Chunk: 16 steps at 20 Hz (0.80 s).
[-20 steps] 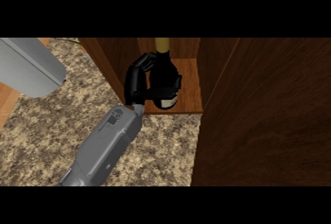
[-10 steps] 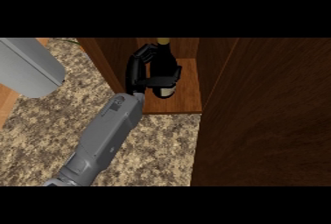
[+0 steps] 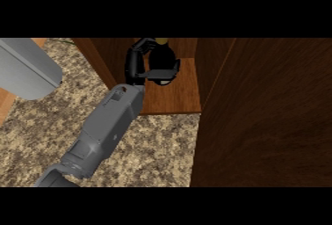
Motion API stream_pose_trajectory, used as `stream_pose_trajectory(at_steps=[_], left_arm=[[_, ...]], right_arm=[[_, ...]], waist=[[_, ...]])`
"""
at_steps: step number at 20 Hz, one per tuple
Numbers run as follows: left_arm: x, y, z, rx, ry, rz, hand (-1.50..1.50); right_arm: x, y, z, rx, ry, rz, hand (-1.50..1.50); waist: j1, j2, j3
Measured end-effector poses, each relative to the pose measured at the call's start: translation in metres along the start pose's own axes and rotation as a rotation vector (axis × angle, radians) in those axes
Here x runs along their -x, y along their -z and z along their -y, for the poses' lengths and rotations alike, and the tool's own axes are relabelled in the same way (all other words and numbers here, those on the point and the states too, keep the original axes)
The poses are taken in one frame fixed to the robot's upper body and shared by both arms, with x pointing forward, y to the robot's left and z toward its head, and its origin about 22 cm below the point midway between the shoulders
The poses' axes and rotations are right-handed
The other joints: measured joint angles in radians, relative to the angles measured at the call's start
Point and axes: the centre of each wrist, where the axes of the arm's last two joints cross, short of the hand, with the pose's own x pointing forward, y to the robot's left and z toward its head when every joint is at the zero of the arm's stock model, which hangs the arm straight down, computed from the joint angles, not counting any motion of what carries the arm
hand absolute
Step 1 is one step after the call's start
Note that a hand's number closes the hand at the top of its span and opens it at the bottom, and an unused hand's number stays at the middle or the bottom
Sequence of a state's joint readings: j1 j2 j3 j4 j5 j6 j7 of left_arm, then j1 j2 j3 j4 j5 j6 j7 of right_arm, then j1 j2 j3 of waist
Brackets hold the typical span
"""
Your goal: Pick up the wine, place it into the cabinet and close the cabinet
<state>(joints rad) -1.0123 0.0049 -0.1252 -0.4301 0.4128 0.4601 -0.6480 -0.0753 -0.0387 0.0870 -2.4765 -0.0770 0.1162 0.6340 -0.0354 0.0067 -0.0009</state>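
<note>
Since the earlier frames, the forearm (image 3: 107, 127) has been pushed farther into the cabinet (image 3: 259, 114), and the black hand has been carried deeper over the wooden shelf (image 3: 175, 99). In the foreground, the speckled granite counter (image 3: 149, 154) is crossed by the grey forearm, which is seen entering from the lower left edge and slanting up toward the cabinet opening. To the right, much of the view is filled by the dark wooden cabinet door (image 3: 272, 132), which is stood open. At the upper left, a large grey rounded body (image 3: 26, 68) is seen above the counter; which arm it belongs to cannot be told. Farther in, the hand (image 3: 137, 61), taken to be the left one, is held over the shelf with its fingers and thumb curled around the dark wine bottle (image 3: 162, 66). The bottle is kept inside the cabinet, above the shelf floor, its pale top (image 3: 160, 41) glimpsed near the upper edge. Whether the base is touching the shelf cannot be told. The other hand is not shown.
</note>
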Motion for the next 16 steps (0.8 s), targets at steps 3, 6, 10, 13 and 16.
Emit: stream_pose_trajectory(at_steps=[3, 6, 10, 13, 16], left_arm=[[0.002, 0.003, -0.002, -0.02, 0.02, 0.013, 1.5], [0.003, 0.006, -0.001, -0.019, 0.015, 0.01, 1.5], [0.0, 0.01, 0.001, -0.04, -0.016, -0.021, 1.5], [-0.001, 0.013, -0.001, -0.064, -0.062, -0.049, 1.5], [0.001, 0.013, -0.001, -0.079, -0.099, -0.067, 1.5]], right_arm=[[0.002, -0.002, 0.0, -0.002, 0.002, 0.008, -1.5], [0.003, -0.001, -0.002, -0.01, 0.013, 0.009, -1.5], [0.003, 0.0, -0.005, -0.023, 0.021, 0.006, -1.5], [0.004, -0.002, -0.006, -0.027, 0.026, 0.003, -1.5], [0.003, 0.0, -0.005, -0.029, 0.019, 0.008, -1.5]], waist=[[-0.005, 0.003, 0.0], [-0.004, 0.003, 0.0], [-0.011, 0.004, 0.0], [-0.015, 0.005, 0.001], [-0.019, 0.008, 0.001]])
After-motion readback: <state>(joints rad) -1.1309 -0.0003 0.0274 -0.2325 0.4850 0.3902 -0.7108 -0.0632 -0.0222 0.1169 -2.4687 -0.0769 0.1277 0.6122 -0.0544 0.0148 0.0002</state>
